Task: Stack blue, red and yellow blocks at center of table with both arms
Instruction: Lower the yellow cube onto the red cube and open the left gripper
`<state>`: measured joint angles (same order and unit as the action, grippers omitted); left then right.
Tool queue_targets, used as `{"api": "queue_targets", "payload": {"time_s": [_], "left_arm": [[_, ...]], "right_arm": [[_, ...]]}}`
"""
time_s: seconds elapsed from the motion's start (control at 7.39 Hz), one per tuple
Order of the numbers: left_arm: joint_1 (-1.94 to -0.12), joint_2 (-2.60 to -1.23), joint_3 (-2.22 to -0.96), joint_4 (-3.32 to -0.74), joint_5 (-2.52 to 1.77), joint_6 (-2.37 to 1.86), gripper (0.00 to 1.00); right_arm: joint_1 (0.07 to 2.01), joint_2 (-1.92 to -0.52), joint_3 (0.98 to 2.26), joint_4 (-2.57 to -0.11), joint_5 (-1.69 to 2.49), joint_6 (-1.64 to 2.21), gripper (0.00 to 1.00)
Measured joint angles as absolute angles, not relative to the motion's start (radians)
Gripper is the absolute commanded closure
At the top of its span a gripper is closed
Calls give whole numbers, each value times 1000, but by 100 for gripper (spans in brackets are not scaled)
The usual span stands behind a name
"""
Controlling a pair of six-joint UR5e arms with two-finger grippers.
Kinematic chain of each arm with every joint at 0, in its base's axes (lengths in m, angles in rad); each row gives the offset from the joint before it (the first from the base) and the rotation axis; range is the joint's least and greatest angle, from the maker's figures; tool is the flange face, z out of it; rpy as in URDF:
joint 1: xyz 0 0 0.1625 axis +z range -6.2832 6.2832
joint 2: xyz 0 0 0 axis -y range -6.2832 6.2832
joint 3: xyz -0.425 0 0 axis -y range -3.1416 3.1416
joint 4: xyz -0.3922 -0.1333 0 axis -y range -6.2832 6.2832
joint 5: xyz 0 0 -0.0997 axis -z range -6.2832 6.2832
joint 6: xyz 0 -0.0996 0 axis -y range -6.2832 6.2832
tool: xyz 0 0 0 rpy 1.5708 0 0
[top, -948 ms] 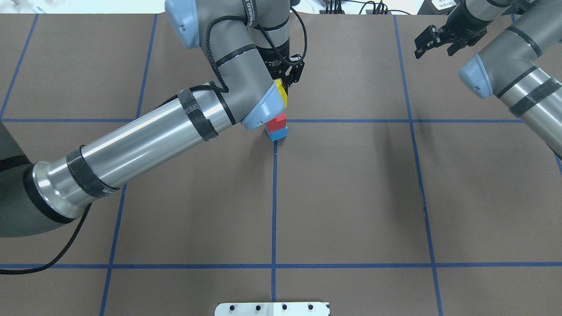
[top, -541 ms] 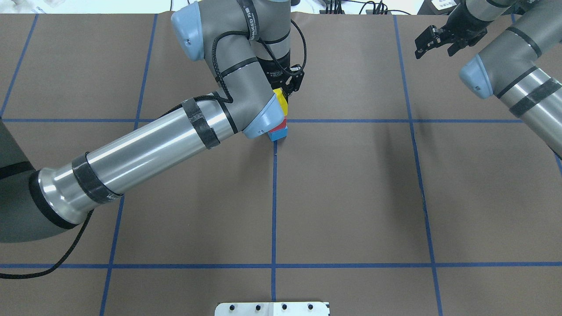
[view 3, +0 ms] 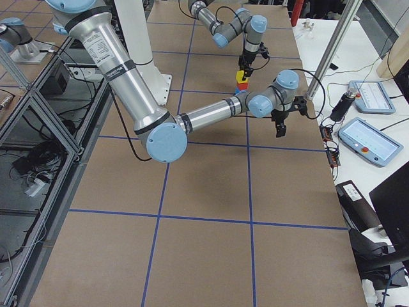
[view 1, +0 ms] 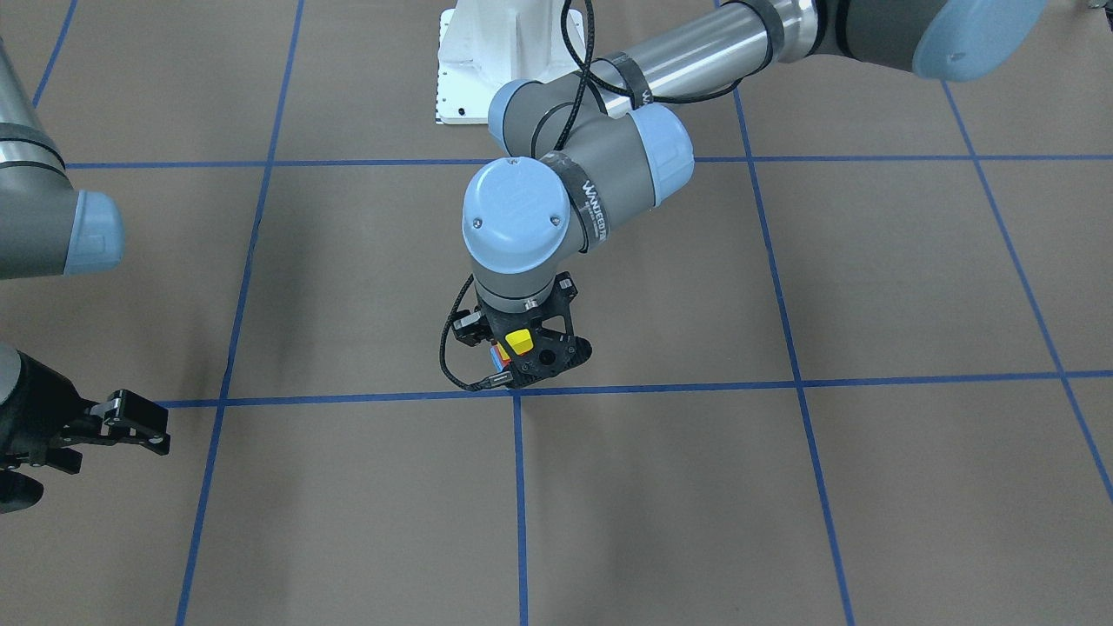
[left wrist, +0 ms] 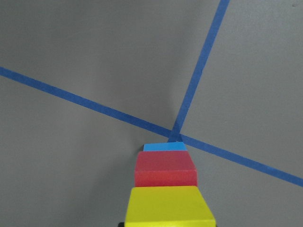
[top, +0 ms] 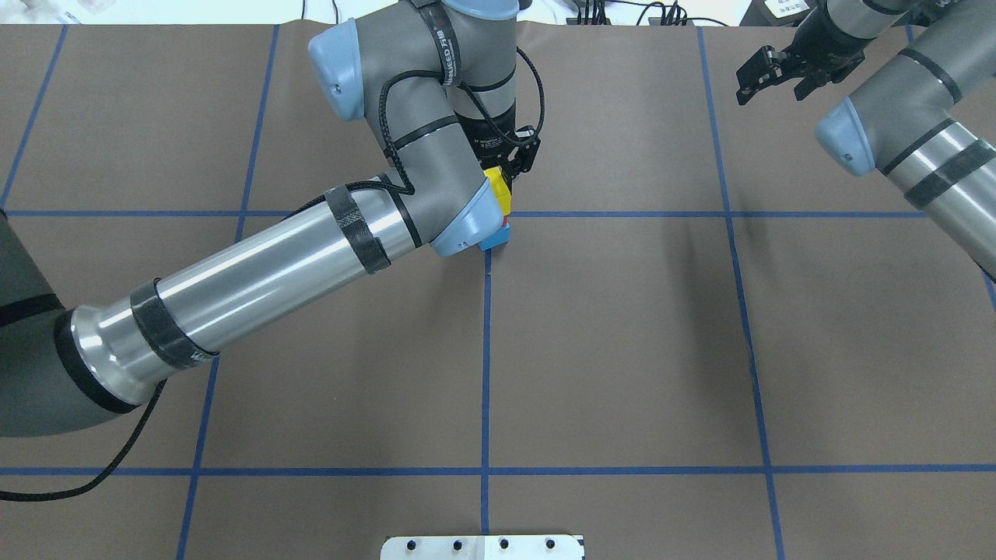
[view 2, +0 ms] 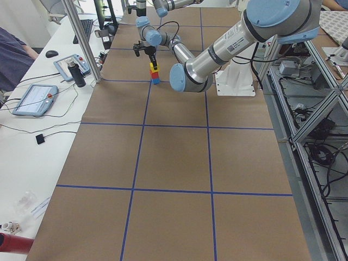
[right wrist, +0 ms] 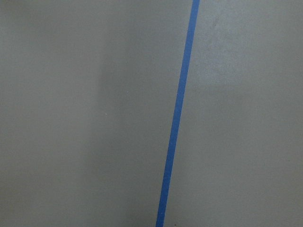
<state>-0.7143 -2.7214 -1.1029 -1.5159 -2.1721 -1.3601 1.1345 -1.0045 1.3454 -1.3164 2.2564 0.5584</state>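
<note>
At the crossing of blue tape lines in the table's (top: 622, 350) middle stands a stack. The blue block (left wrist: 163, 147) is at the bottom with the red block (left wrist: 165, 169) on it. The yellow block (left wrist: 165, 205) is directly over the red one, on it or just above; I cannot tell if they touch. My left gripper (view 1: 522, 346) is shut on the yellow block (view 1: 520, 339), pointing straight down. In the overhead view the left arm hides most of the red block. My right gripper (top: 766, 74) hovers open and empty at the far right of the table.
The white pedestal (view 1: 496, 61) stands at the robot's edge of the table. Beyond the table's far edge, in the exterior left view, lie control tablets (view 2: 33, 99) and cables on a white bench.
My left gripper has come down with the yellow block, closing the gap over the red block. The right arm has stayed where it was.
</note>
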Motion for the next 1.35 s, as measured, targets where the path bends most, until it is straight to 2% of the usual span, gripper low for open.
{"api": "queue_targets", "payload": {"time_s": [1.08, 1.22, 1.35], "left_arm": [[-721, -2717, -1105, -1525, -2171, -1353, 100], [-722, -2717, -1107, -1525, -2171, -1353, 85], [-722, -2717, -1107, -1525, -2171, -1354, 19]], "right_arm": [[1135, -1010, 1345, -1317, 2256, 551, 1], [1135, -1011, 1345, -1316, 2256, 551, 1], [1135, -1012, 1345, -1316, 2256, 551, 1]]}}
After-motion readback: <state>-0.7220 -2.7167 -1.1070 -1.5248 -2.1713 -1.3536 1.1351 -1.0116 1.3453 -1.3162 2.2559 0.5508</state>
